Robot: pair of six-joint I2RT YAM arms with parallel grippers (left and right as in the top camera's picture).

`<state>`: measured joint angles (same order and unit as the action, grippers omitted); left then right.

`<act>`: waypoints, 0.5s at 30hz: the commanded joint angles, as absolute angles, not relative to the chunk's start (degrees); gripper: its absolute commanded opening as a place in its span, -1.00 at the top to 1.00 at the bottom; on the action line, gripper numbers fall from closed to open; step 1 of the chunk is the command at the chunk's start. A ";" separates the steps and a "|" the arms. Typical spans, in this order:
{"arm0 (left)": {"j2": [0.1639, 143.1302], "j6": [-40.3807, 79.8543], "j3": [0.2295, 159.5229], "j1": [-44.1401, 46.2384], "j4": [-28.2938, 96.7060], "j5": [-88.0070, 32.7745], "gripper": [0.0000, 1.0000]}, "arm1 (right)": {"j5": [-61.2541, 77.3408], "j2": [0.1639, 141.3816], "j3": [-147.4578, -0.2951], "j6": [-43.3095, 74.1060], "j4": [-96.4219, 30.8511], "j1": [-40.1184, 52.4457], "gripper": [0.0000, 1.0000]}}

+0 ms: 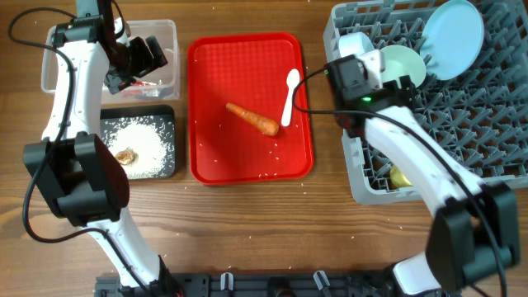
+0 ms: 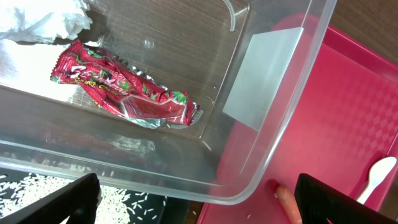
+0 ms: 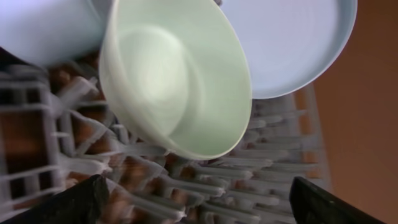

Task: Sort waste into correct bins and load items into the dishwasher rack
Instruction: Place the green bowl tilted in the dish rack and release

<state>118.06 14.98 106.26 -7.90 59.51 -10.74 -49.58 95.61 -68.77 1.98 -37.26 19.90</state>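
The left gripper [image 2: 196, 198], spread and empty, hangs over the clear tub's [image 2: 285, 124] near rim, with the red wrapper [image 2: 121, 90] inside. The right gripper [image 3: 199, 202], likewise released, faces the pale green bowl [image 3: 180, 81] leaning in the rack [image 3: 186, 186]. The carrot [image 1: 252, 118] lies on the open red tray [image 1: 214, 157].

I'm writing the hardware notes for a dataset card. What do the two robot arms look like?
Both the left arm and the right arm have glossy white tubular links between bulky black joint housings, with thin black cables looping loosely alongside. The jaws are matte black. A small green light glows on the right arm's black wrist block.
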 commanded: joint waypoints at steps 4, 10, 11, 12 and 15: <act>116.95 15.70 107.04 -7.77 59.35 -10.83 -1.00 | -9.32 80.58 -76.14 17.58 -36.38 3.27 -0.28; 116.95 15.25 107.04 -7.79 60.23 -10.13 -1.00 | 7.99 91.00 -76.12 26.61 -37.60 -8.12 -0.15; 116.95 15.25 107.04 -7.79 60.23 -10.13 -1.00 | 9.58 93.10 -76.12 27.18 -37.60 -8.12 -0.15; 116.95 15.25 107.04 -7.79 60.23 -10.13 -1.00 | 11.57 95.61 -76.12 27.18 -37.63 -8.12 -0.15; 116.95 15.25 107.04 -7.79 60.23 -10.13 -1.00 | 12.14 99.88 -76.12 28.03 -38.61 -8.12 -0.04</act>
